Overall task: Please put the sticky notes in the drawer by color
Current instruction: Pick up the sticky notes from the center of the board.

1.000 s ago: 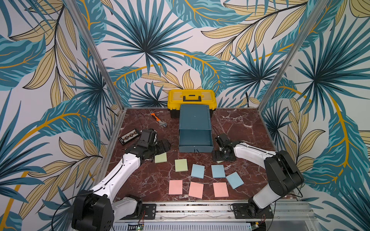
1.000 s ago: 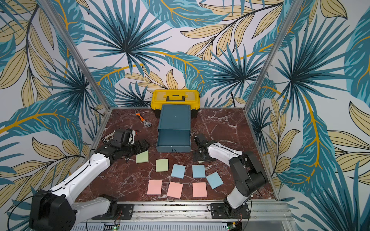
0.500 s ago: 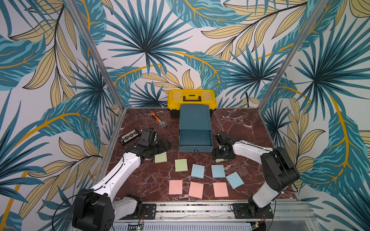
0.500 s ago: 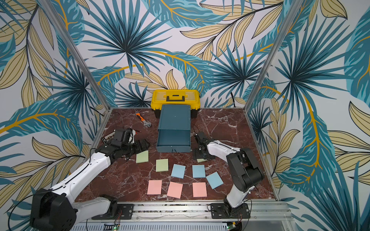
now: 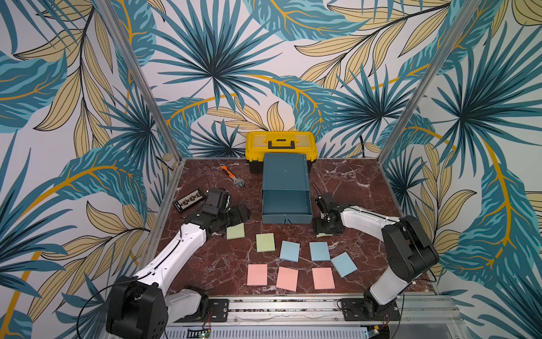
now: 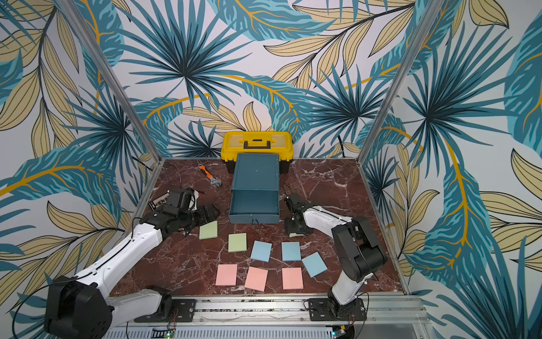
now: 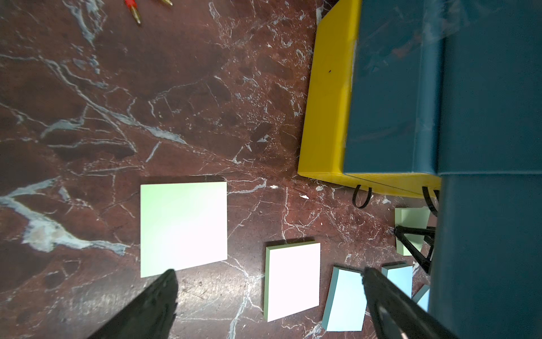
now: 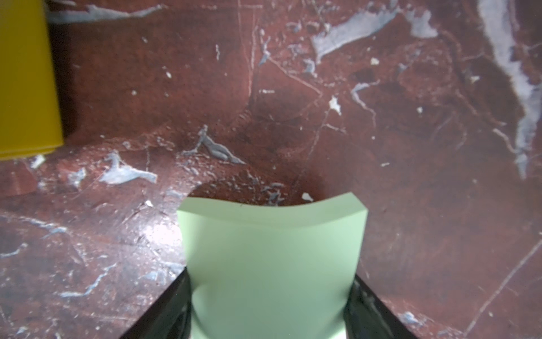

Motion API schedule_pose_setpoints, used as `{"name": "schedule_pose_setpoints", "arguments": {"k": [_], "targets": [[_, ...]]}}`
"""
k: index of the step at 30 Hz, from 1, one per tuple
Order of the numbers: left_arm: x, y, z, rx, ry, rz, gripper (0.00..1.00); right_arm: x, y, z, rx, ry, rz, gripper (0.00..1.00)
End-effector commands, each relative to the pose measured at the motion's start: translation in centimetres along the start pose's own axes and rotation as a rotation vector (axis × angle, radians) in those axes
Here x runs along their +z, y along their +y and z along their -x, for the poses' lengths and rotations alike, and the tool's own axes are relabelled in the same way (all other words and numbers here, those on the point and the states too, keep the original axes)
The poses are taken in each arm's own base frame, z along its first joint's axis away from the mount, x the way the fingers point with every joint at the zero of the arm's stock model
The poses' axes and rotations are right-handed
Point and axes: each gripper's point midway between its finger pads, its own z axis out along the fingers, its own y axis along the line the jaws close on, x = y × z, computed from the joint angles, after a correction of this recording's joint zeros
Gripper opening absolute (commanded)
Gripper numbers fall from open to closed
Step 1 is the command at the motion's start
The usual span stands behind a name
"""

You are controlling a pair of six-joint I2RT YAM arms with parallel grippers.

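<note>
Right end effector (image 8: 269,281) clamps pale green sticky pad (image 8: 272,240).
Paper bows between its fingers (image 8: 167,311); left end effector (image 7: 269,271) gapes.

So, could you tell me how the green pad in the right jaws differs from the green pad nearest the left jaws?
The held green pad is bowed into a curve; the loose green pad lies flat. The held pad is squeezed between the right jaws; the loose pad rests ungripped on the table, with the left jaws open. Both are pale green rectangles and outside the drawer.
</note>
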Motion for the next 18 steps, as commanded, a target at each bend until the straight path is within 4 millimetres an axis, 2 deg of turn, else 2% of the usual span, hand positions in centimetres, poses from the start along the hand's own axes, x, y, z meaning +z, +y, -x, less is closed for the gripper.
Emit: {"name": "schedule_pose_setpoints", "arguments": {"k": [1,5,12,15,18], "targets": [[-0.8,-0.4,1.1,0.012,-0.033,-0.004,1.00,-0.3,-0.4,-1.0,0.016,0.030,-0.006,0.73],[-0.7,-0.4,1.1,0.013,-0.034,-0.005,1.00,-2.9,-0.4,0.3,0.039,-0.018,0.004,0.72],[-0.5,-1.1,1.6,0.020,-0.043,-0.031,1.00,-12.4,-2.3,3.1,0.058,-0.205,-0.022,0.74],[-0.4,-1.4,1.7,0.016,-0.044,-0.045,1.00,-15.9,-2.1,3.7,0.055,-0.268,0.026,0.74],[-0.3,-1.4,1.8,0.007,-0.047,-0.050,1.00,-18.8,-0.7,4.6,0.060,-0.317,0.125,0.74]]}}
